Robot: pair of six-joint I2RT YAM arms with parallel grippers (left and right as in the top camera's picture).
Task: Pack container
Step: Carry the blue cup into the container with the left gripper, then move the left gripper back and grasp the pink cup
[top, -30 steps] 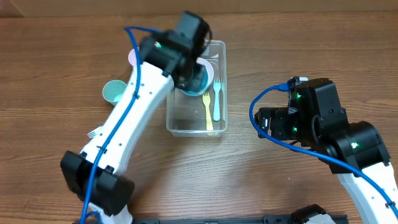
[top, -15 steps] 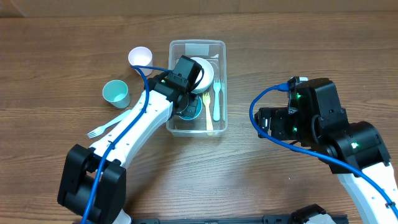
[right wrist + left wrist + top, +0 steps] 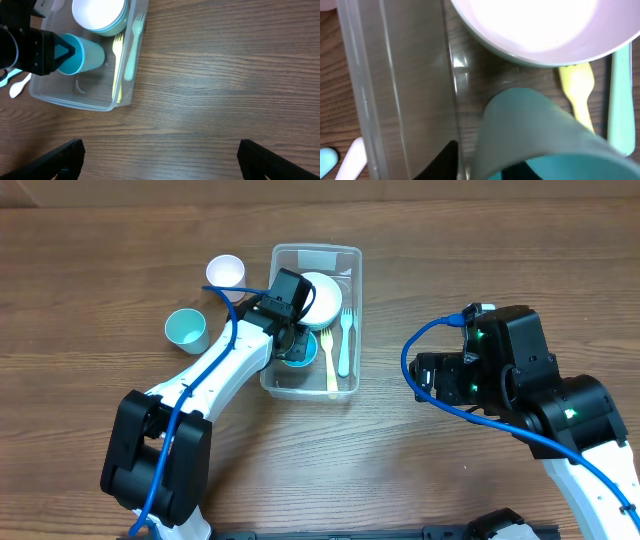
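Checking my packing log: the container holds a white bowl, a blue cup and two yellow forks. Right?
Not quite: the overhead view shows one yellow fork and one mint-green fork; white bowl, blue cup and container are as stated.

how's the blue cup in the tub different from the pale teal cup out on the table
Place: the blue cup is inside the container; the pale teal cup stands outside it on the table. Pose: both cups are upright, mouth up. Colour: the blue cup is a darker, deeper shade than the pale teal cup. Both are plain round cups.
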